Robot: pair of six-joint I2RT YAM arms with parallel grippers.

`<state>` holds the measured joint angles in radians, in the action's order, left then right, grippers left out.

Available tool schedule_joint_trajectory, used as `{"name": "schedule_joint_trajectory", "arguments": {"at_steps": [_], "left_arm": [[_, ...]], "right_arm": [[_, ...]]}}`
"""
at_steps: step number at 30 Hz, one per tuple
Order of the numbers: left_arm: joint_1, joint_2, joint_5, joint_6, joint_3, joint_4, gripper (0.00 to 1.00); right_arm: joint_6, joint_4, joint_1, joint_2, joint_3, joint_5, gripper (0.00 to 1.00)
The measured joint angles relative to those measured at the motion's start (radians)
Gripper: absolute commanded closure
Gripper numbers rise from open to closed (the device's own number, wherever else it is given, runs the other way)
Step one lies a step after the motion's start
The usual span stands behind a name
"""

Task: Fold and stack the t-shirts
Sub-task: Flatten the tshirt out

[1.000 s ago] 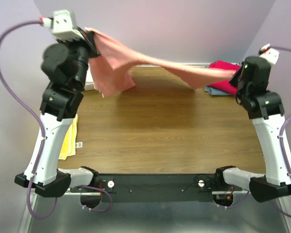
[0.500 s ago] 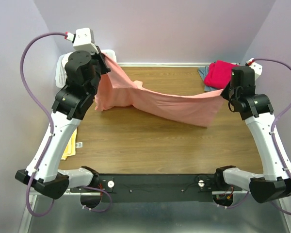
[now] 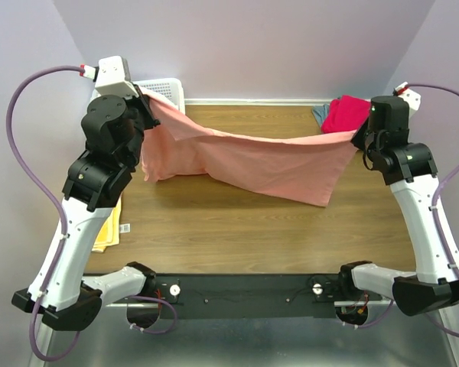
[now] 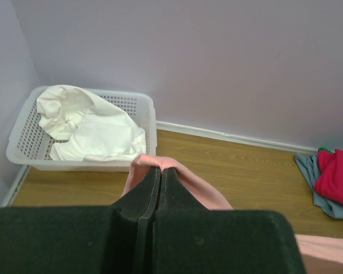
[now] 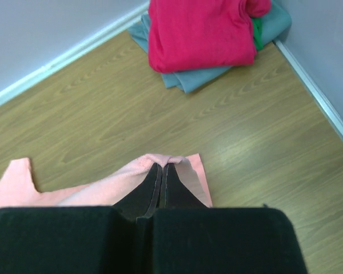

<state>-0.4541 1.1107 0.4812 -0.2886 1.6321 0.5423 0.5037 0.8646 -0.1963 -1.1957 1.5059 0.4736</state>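
hanging aloft, one pink shirt point(image 3: 268, 164)

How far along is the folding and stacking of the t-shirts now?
Looks done: crimson-red shirt folded on the grey-blue shirt. In hand: left gripper and right gripper hold the salmon-pink shirt stretched between them. Left: folding and stacking it, plus the white shirt crumpled in the basket.
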Motion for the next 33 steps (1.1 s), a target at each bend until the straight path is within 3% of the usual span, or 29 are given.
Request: {"name": "schedule_joint_trajectory", "arguments": {"at_steps": [6,13,18,25,33], "left_arm": [[-0.002,-0.035,0.004,0.016,0.088,0.031,1.00],[-0.006,-0.200,-0.039,0.039,0.100,-0.087,1.00],[-0.006,-0.192,-0.096,0.064,0.173,-0.157,1.00],[-0.006,-0.021,-0.082,0.102,0.256,-0.225,1.00],[-0.006,0.291,0.020,0.182,0.407,-0.271,1.00]], "right_arm": [[-0.030,0.010,0.000,0.039,0.116,0.000,0.99],[-0.089,0.006,0.000,0.156,0.283,-0.034,0.99],[-0.113,0.003,0.000,0.188,0.362,-0.068,0.99],[-0.132,-0.017,0.000,0.146,0.363,-0.057,0.99],[-0.178,-0.110,0.000,-0.061,0.377,0.003,0.99]]}}
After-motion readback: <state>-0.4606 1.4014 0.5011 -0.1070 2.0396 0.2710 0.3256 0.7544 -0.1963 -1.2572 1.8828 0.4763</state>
